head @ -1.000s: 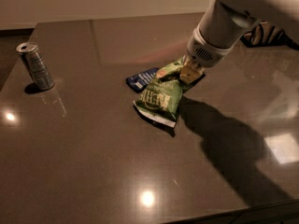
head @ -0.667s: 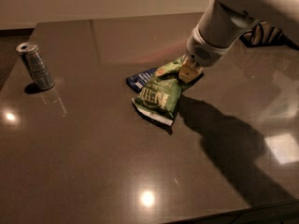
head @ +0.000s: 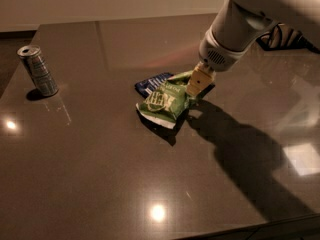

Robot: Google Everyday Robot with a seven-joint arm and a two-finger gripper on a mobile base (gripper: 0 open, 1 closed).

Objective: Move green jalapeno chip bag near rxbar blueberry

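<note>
The green jalapeno chip bag (head: 164,102) lies crumpled near the middle of the dark table (head: 100,174), its right end raised. My gripper (head: 196,85) comes down from the upper right and is open at the bag's upper right corner; one yellowish finger (head: 199,79) shows. The rxbar blueberry (head: 151,83) is a small dark-blue wrapper lying flat just behind and left of the bag, touching it or partly under its edge.
A silver can (head: 38,70) stands tilted near the table's far left edge. The arm casts a large shadow (head: 250,159) over the right front of the table. A dark striped object (head: 285,36) sits at the back right.
The bag and my gripper have shifted slightly left, toward the blue bar. The can has not moved.
</note>
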